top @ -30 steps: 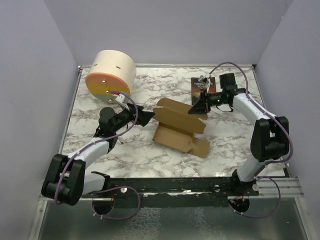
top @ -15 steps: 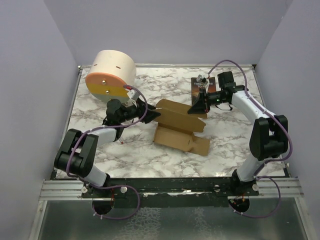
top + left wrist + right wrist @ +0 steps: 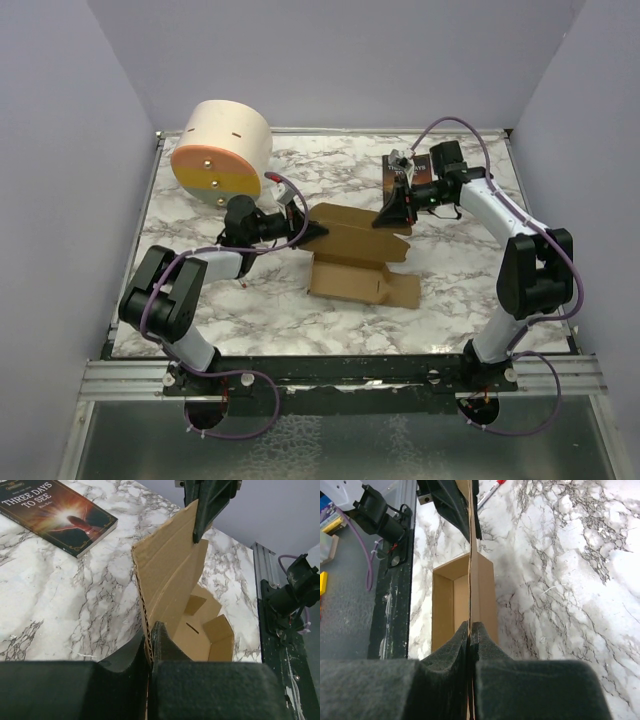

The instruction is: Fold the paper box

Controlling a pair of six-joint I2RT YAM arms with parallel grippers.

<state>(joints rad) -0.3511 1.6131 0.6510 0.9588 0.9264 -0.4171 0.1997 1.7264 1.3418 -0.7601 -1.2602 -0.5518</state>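
Note:
The paper box [image 3: 358,270] is brown cardboard, half formed, lying mid-table with its tray open and a long flap [image 3: 352,236] standing on edge. My left gripper [image 3: 316,236] is shut on the flap's left end; in the left wrist view the corrugated edge [image 3: 146,615] runs between the closed jaws of the left gripper [image 3: 149,641]. My right gripper [image 3: 386,219] is shut on the flap's right end. In the right wrist view the thin flap [image 3: 470,580] enters the closed right gripper [image 3: 470,630], with the open tray [image 3: 451,605] beside it.
A big cream cylinder with an orange-yellow face [image 3: 218,152] stands at the back left, close behind the left arm. A dark paperback book [image 3: 402,170] lies at the back right, also the book [image 3: 50,510]. A red-tipped pen [image 3: 490,491] lies on the marble near the left arm.
The left gripper has swung right to the flap's left end and gone from open to shut on it. The right gripper kept its hold; the flap stands a little straighter.

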